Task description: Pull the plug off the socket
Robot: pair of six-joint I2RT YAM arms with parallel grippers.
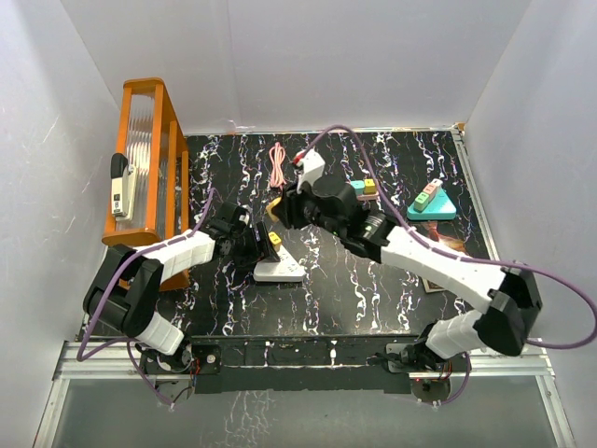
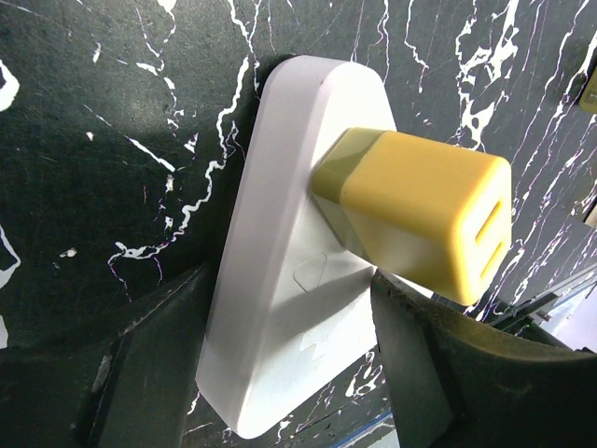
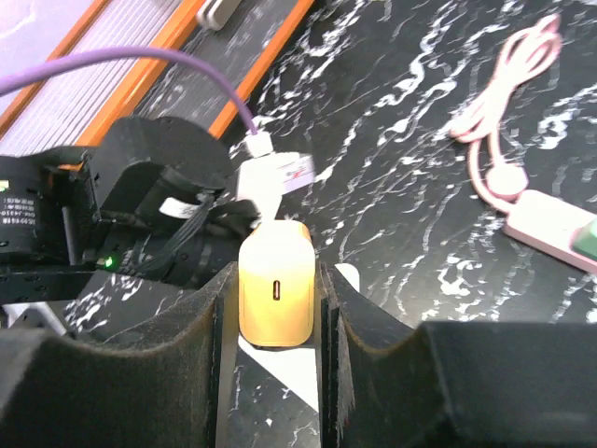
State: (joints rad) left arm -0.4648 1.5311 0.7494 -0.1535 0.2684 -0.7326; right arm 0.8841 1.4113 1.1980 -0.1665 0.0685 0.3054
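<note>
My right gripper (image 3: 277, 308) is shut on a yellow plug (image 3: 276, 289) with one small slot in its face, its fingers pressed against the plug's two sides. In the top view this plug (image 1: 271, 211) hangs at the right gripper (image 1: 278, 207), apart from the white socket (image 1: 280, 272) on the table. My left gripper (image 2: 289, 345) clamps the socket (image 2: 270, 280) by its long edges. A second yellow plug (image 2: 420, 219) with two slots sits plugged into the socket. The socket's white body (image 3: 289, 383) shows below the held plug.
An orange rack (image 1: 149, 159) with a white device hung on it stands at the left edge. A coiled pink cable (image 1: 277, 166) lies at the back. A teal block with coloured pieces (image 1: 431, 205) sits at the right. White walls enclose the table.
</note>
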